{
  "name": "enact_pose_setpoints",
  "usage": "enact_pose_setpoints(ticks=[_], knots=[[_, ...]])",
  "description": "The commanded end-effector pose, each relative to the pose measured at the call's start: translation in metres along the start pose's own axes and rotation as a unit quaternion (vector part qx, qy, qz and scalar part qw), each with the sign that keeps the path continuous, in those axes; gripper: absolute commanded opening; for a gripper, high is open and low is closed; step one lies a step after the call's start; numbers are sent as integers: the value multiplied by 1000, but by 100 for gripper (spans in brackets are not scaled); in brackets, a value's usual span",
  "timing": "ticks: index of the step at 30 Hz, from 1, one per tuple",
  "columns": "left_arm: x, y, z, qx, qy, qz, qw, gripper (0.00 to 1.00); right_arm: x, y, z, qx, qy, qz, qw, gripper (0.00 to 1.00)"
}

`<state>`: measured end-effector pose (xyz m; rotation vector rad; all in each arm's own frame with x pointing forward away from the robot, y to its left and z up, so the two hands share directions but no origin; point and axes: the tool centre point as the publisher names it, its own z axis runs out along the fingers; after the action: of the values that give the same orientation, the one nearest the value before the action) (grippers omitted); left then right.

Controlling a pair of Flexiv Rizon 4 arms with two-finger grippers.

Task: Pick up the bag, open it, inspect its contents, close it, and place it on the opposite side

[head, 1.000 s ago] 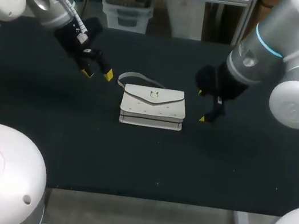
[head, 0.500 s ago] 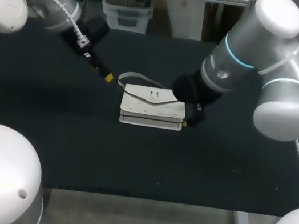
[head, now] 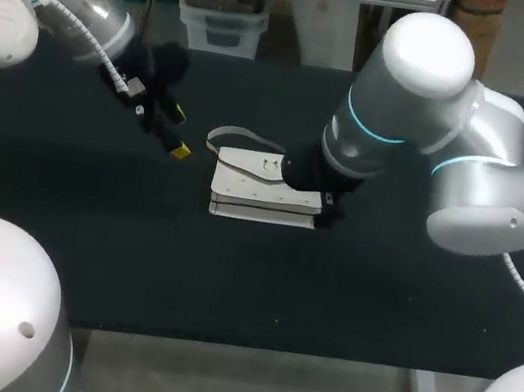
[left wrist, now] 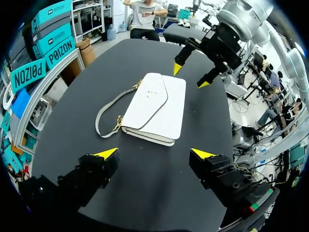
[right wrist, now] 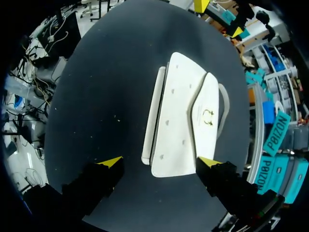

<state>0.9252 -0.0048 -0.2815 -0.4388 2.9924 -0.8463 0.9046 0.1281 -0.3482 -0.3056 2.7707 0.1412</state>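
**Hazards**

1. The bag [head: 263, 191] lies flat near the middle of the table [head: 376, 297], with its flap shut and its strap [head: 237, 135] looped out on the far side. The right arm [head: 396, 128] is low over the bag's right end. A grip across the flat body is likely to slip or push the bag along the table rather than lift it.
2. If the right jaws close on the flap as well as the body, the flap may be pinned shut. That would block the opening step.
3. The loose strap could catch on a finger of either arm when the bag rises.
4. Both arms work close to 1 small item, so they could collide if the left arm goes in as well.

**Jaws**

- Right jaws: spread wide and holding nothing. The bag's near end [right wrist: 169, 164] sits between the 2 yellow tips [right wrist: 112, 162]. I cannot tell whether either tip touches it.
- Left jaws: spread wide and empty, hanging above the table beside the bag's strap side, clear of bag and strap.
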Motion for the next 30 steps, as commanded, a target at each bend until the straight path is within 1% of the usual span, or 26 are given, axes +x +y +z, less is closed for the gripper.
enact_pose_setpoints(ticks=[1, 8, 9, 11, 12, 13, 14, 15, 17, 18, 21, 26, 28, 29, 30], knots=[[-11, -6, -5, -12, 18, -1, 1000, 100, 3, 1, 10, 8, -12, 0, 1000, 100], [-11, -6, -5, -12, 18, -1, 1000, 100, 0, 3, 17, 24, -27, 0, 999, 100], [-9, -7, -1, -19, 25, 32, 999, 100, 0, 4, 19, 28, -30, -1, 999, 100], [-8, -7, 5, -18, 12, 57, 998, 100, -1, 5, 21, 36, -36, -1, 999, 100], [-5, -7, 9, -23, 9, 104, 994, 100, -2, 5, 22, 36, -40, -2, 999, 100], [-4, -6, 11, -24, 8, 103, 994, 100, -2, 5, 23, 36, -41, -2, 999, 100], [-5, -7, 14, -32, 13, 124, 992, 100, -3, 5, 24, 39, -43, -2, 998, 100], [-3, -6, 16, -31, 12, 145, 989, 100, -4, 5, 25, 38, -45, -2, 998, 100], [-4, -6, 20, -40, 11, 151, 988, 100, -6, 5, 25, 38, -53, -1, 998, 100], [-3, -5, 22, -37, 14, 176, 984, 100, -8, 5, 25, 39, -56, -1, 998, 100], [-1, -4, 25, -32, 19, 206, 978, 100, -11, 5, 25, 45, -63, -3, 997, 100], [-1, -3, 29, -35, 23, 228, 973, 100, -17, 4, 27, 53, -71, -2, 996, 100], [-1, -3, 30, -30, 26, 241, 970, 100, -19, 4, 29, 54, -74, -1, 996, 100], [-1, -3, 31, -32, 25, 240, 970, 100, -20, 4, 31, 55, -76, 0, 996, 98], [-1, -3, 32, -33, 27, 248, 968, 100, -21, 4, 32, 55, -77, 0, 996, 90]])
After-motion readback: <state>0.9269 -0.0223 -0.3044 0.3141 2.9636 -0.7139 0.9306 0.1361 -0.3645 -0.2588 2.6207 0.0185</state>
